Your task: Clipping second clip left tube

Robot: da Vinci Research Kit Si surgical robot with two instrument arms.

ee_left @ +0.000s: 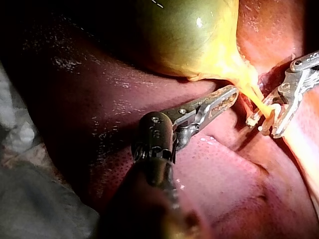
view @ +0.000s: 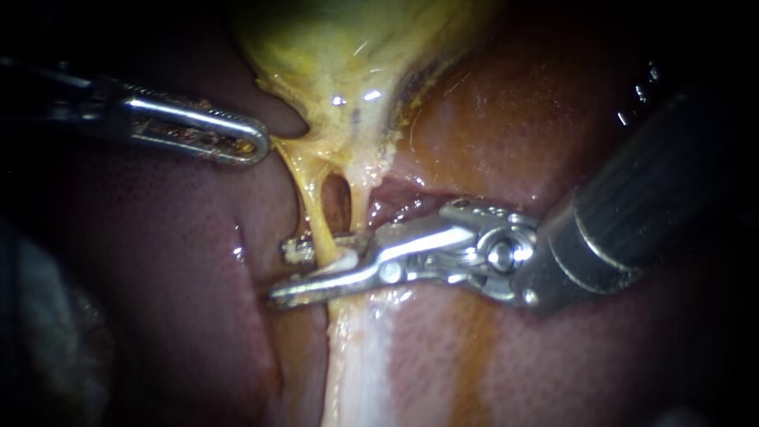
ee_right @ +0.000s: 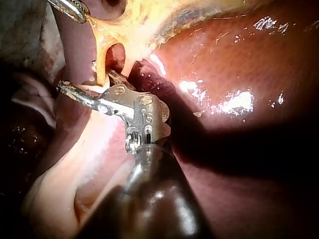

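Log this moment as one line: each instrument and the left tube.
right instrument: jaws open astride left tube | left instrument: tip beside gallbladder neck | step: jaws not yet closed

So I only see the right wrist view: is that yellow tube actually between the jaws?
Observer: Yes. The endoscope shows the left tube passing between the right instrument's open jaws.
Operator: What does it hang from?
Observer: The gallbladder, a rounded green sac in the left wrist view.
Operator: And the shiny tip beyond?
Observer: The left instrument; that view shows its shaft over the liver.
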